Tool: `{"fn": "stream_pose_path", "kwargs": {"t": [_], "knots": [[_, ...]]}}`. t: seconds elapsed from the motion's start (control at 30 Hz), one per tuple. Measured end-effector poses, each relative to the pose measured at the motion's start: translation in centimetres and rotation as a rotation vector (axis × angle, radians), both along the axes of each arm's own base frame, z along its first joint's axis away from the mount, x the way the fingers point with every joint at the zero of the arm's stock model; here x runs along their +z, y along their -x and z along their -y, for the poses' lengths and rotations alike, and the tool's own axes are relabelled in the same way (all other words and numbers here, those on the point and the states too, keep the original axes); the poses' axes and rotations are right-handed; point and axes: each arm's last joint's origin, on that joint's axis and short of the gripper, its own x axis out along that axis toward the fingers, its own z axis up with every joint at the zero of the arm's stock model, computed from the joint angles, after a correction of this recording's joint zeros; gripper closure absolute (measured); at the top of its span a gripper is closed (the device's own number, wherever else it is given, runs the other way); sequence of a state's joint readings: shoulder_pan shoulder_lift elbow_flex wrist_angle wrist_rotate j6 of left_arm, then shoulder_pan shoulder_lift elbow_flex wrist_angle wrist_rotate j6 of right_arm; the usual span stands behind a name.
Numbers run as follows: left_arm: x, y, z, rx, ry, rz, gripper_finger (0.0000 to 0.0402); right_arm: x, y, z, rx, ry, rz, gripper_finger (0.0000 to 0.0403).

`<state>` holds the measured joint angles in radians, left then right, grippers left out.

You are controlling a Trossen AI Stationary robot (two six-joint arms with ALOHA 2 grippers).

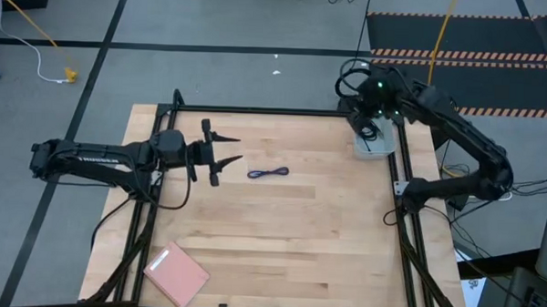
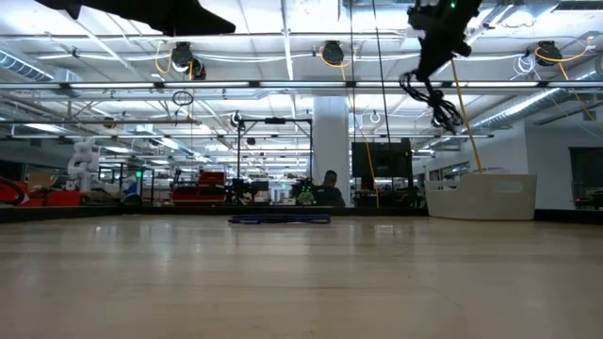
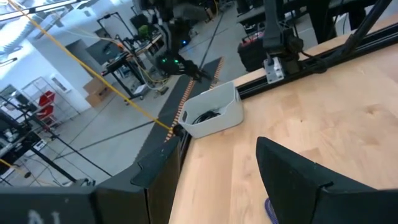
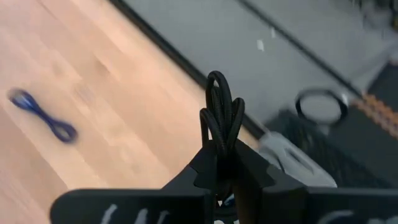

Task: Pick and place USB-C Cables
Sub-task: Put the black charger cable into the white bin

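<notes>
Wooden worktop (image 1: pixel 280 236), framed by black rails. Pink pad (image 1: pixel 176 273) at the near left corner. White bin (image 1: pixel 376 141) at the far right corner, holding one black cable (image 3: pixel 208 116). Left gripper (image 1: pixel 226 150) raised above the left-centre area, fingers spread, empty. Right gripper (image 4: pixel 222 163) raised above the bin, fingers clenched on a bundled black cable (image 4: pixel 221 121). Blue-purple cable (image 1: pixel 267 173) lying loose mid-worktop, towards the far edge.

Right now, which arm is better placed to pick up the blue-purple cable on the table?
Left. Its open tool hovers just beside the blue-purple cable. The right tool is shut on a black cable, over the white bin at the far right corner.
</notes>
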<state>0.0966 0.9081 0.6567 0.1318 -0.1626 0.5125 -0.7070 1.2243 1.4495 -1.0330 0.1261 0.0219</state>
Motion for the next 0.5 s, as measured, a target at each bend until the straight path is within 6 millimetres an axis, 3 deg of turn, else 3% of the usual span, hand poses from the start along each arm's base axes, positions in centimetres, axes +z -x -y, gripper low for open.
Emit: {"fn": "stream_pose_path", "kwargs": {"t": [0.5], "knots": [[0.4, 0.0, -0.3, -0.018, -0.010, 0.044, 0.0188, -5.9, 1.5, 6.5, -0.184, -0.297, -0.310, 0.0387]]}}
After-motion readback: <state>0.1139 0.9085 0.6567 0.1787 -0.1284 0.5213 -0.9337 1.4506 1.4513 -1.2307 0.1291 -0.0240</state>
